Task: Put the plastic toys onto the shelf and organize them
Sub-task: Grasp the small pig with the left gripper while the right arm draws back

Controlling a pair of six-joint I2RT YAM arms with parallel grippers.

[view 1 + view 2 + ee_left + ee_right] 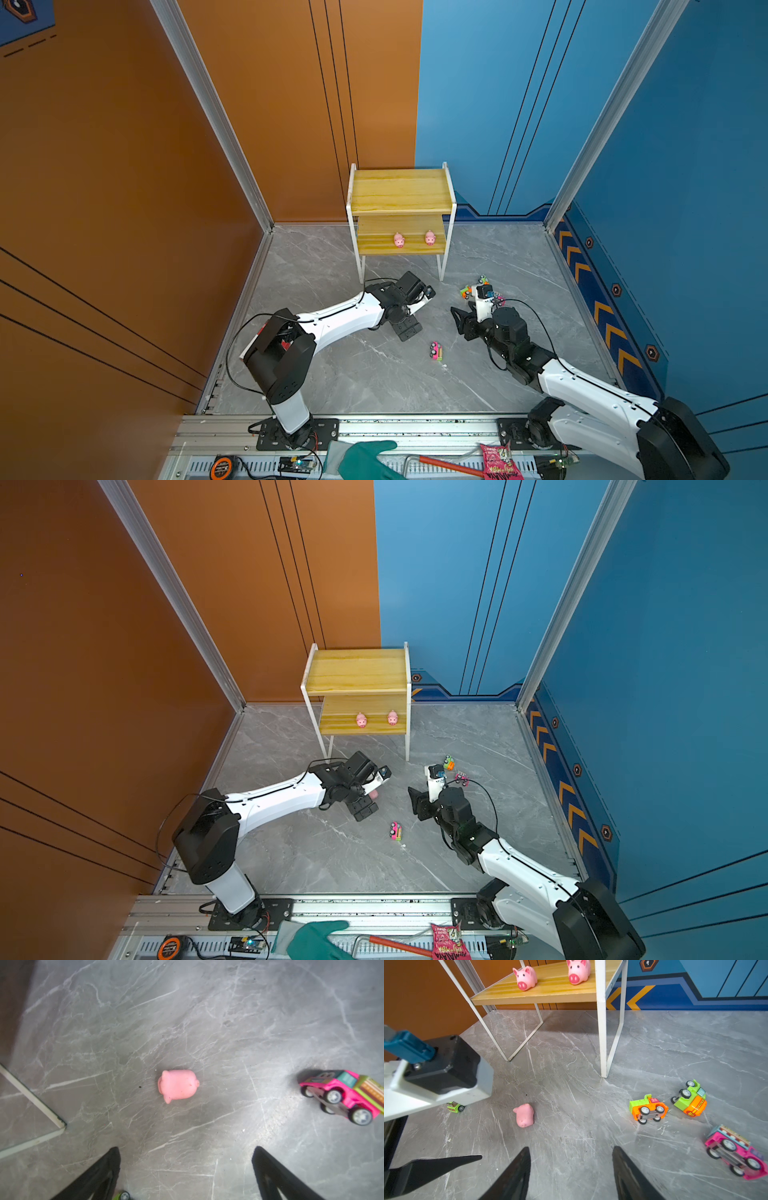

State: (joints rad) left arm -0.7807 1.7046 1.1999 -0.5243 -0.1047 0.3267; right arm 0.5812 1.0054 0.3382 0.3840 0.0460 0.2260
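Observation:
The shelf point(401, 195) point(357, 675) point(542, 993) stands at the back wall. Two pink pigs point(399, 240) point(430, 237) stand on its lower board. A third pig point(177, 1086) point(524, 1114) lies on the floor, and my left gripper point(186, 1151) point(370, 798) hovers open just above it. My right gripper point(571, 1150) point(464, 311) is open and empty, right of that pig. A pink truck point(435, 351) point(345, 1095) lies mid-floor. An orange truck point(648, 1109), a green-orange truck point(689, 1099) and another pink truck point(735, 1157) lie tipped by the shelf's right leg. A small green truck point(455, 1107) sits under my left wrist.
A teal glove point(365, 459), a pink snack packet point(498, 461), a tape measure point(221, 467) and a red-handled tool point(449, 465) lie on the front rail. Orange and blue walls close in the grey marble floor point(374, 382).

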